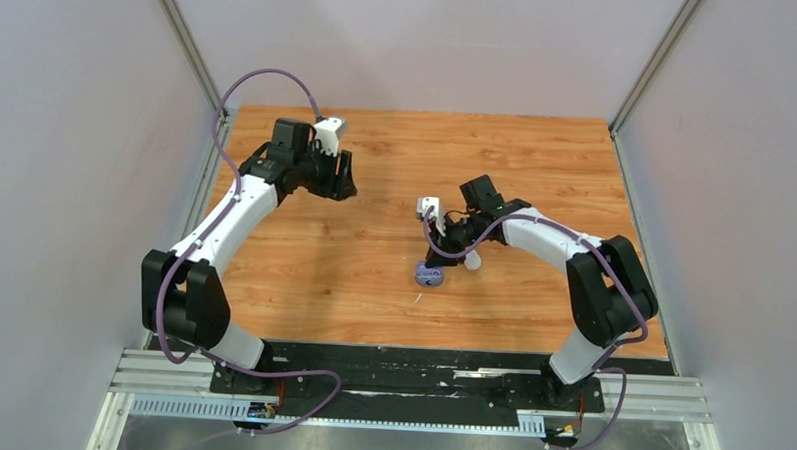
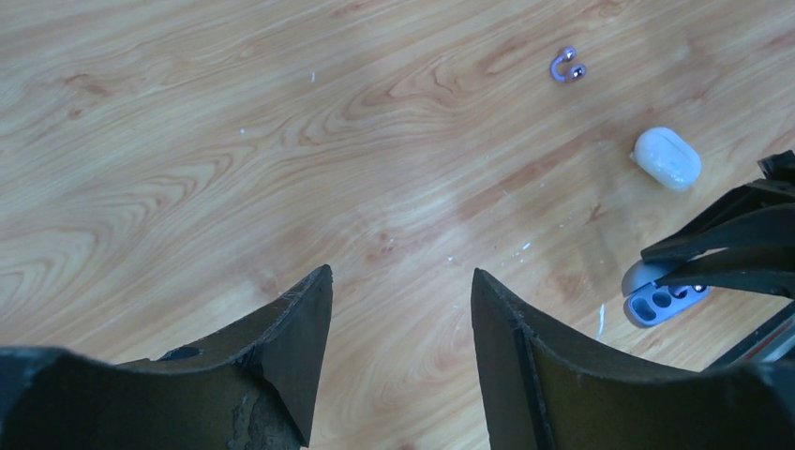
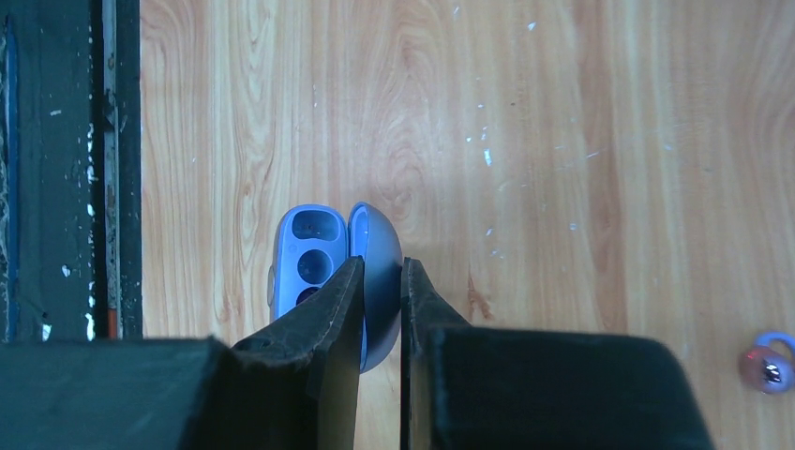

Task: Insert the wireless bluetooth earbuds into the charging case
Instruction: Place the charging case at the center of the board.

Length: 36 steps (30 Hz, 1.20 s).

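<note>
A purple-blue charging case [image 3: 307,251] is held open above the wooden table, its empty sockets showing; it also shows in the top view [image 1: 429,277] and the left wrist view [image 2: 656,302]. My right gripper [image 3: 382,269] is shut on its raised lid [image 3: 378,239], one finger on each side; in the top view the gripper [image 1: 436,258] stands right over the case. A closed white case [image 2: 667,157] lies just beyond [image 1: 470,260]. Two shiny purple earbuds [image 2: 567,67] lie together on the table, also at the right wrist view's edge [image 3: 769,362]. White earbuds are out of view. My left gripper [image 2: 401,281] is open and empty, far left [image 1: 342,181].
The black base rail [image 3: 66,169] runs along the table's near edge, close to the purple case. Grey walls [image 1: 98,124] close in the left, right and back sides of the table.
</note>
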### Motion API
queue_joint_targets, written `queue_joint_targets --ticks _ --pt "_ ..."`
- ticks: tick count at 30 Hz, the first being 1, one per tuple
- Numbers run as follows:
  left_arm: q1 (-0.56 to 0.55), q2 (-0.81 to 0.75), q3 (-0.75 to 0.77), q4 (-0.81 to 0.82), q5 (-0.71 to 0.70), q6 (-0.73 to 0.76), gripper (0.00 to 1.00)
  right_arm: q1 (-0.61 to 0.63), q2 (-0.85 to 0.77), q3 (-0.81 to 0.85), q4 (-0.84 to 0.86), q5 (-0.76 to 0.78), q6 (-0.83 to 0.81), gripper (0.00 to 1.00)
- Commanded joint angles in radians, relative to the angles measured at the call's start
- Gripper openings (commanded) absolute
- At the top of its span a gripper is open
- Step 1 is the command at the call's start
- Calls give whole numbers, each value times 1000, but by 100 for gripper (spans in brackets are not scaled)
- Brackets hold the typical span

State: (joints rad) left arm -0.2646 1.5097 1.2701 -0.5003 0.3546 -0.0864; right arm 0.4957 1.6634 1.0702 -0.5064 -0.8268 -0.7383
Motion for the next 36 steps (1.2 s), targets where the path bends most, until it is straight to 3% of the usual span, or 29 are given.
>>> queue_joint_targets --ticks 1,17,30,36 --pt "29 -46 -7 -68 33 81 64 16 17 -35 93 -84 -84 0" --pt "56 -43 20 -136 41 122 64 38 146 -25 173 -75 -87 0" --pt "59 -26 24 -123 62 112 65 39 111 50 166 -80 1 27" --pt "59 -14 20 -109 75 96 65 38 128 121 127 -83 48 28"
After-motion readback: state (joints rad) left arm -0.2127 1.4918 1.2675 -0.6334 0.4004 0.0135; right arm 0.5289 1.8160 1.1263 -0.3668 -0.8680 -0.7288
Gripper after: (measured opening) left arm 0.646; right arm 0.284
